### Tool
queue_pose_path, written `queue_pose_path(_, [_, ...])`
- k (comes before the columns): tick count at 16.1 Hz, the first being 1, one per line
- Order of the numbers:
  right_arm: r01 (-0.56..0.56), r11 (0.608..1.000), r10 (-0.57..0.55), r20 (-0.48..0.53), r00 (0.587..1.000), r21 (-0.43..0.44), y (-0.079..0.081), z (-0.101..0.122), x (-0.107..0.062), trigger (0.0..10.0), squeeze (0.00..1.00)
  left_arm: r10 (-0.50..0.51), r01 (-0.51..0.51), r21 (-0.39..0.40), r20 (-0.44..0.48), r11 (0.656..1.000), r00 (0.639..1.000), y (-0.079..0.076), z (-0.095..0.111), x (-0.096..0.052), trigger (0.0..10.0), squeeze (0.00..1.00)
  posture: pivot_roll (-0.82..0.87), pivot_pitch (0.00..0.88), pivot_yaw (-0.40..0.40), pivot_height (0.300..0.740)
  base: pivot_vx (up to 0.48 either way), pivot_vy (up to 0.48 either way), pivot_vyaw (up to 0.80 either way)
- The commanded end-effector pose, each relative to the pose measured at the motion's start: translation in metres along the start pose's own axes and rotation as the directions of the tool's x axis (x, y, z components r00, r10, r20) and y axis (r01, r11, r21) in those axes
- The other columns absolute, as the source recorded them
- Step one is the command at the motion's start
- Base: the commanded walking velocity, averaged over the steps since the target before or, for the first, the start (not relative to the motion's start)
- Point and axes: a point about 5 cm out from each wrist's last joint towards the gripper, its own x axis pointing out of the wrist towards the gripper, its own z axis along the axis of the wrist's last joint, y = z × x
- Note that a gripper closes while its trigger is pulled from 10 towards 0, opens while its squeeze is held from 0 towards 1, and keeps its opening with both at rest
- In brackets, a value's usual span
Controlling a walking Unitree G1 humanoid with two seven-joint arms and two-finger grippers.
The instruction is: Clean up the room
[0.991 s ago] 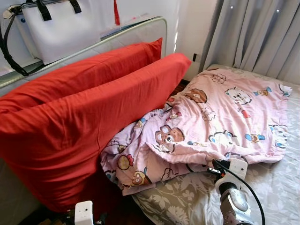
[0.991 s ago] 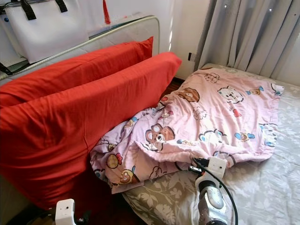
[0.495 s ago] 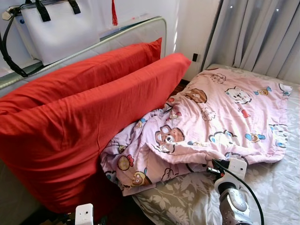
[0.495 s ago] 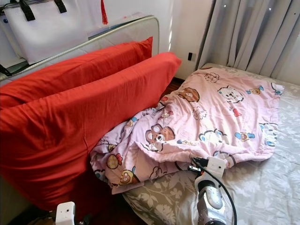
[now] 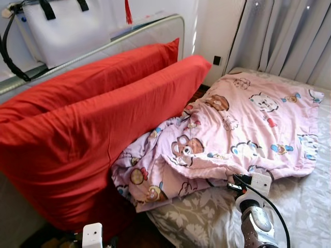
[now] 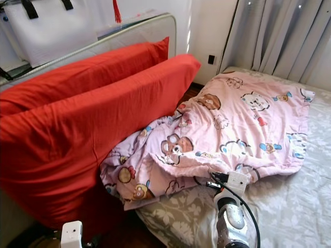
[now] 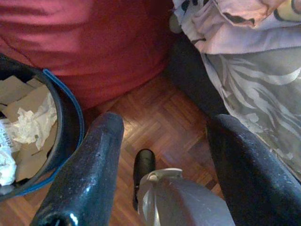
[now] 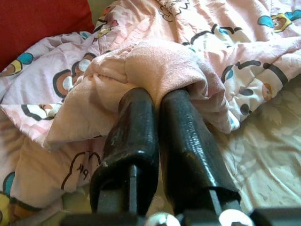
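Grey floral bedding carries a rumpled pink cartoon-print quilt, one corner spilling off the edge beside two big red pillows. I have the right gripper with fingers pressed together, pinching a fold at the quilt's near edge. My left gripper hangs spread over parquet floor, near a blue-rimmed bin of paper scraps. Tidying looks barely begun: quilt unstraightened, pillows unplaced.

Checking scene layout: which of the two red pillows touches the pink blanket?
The front red pillow, nearer the robot; the blanket bunches against it. The rear pillow lies behind.
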Motion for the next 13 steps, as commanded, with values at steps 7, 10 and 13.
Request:
queue_pose_path(7, [0.029, 0.999, -0.029, 0.045, 0.999, -0.013, -0.002, 0.011, 0.004, 10.0, 0.0, 0.016, -0.015, 0.014, -0.04, 1.0, 0.999, 0.006, -0.009, -0.003, 10.0, 0.0, 0.02, 0.035, -0.006, 0.74, -0.267, 0.0, 0.0])
queue_pose_path(10, [0.054, 0.998, -0.052, 0.07, 0.996, -0.028, -0.008, 0.017, 0.005, 10.0, 0.0, 0.016, -0.015, 0.015, -0.055, 1.0, 0.998, 0.007, -0.012, -0.004, 10.0, 0.0, 0.02, 0.043, -0.006, 0.74, -0.275, 0.0, 0.0])
queue_pose_path(13, [0.077, 0.997, -0.074, 0.086, 0.994, -0.032, -0.012, 0.022, 0.006, 10.0, 0.0, 0.022, -0.021, 0.013, -0.07, 1.0, 0.997, 0.01, -0.014, -0.005, 10.0, 0.0, 0.02, 0.043, -0.006, 0.74, -0.275, 0.0, 0.0])
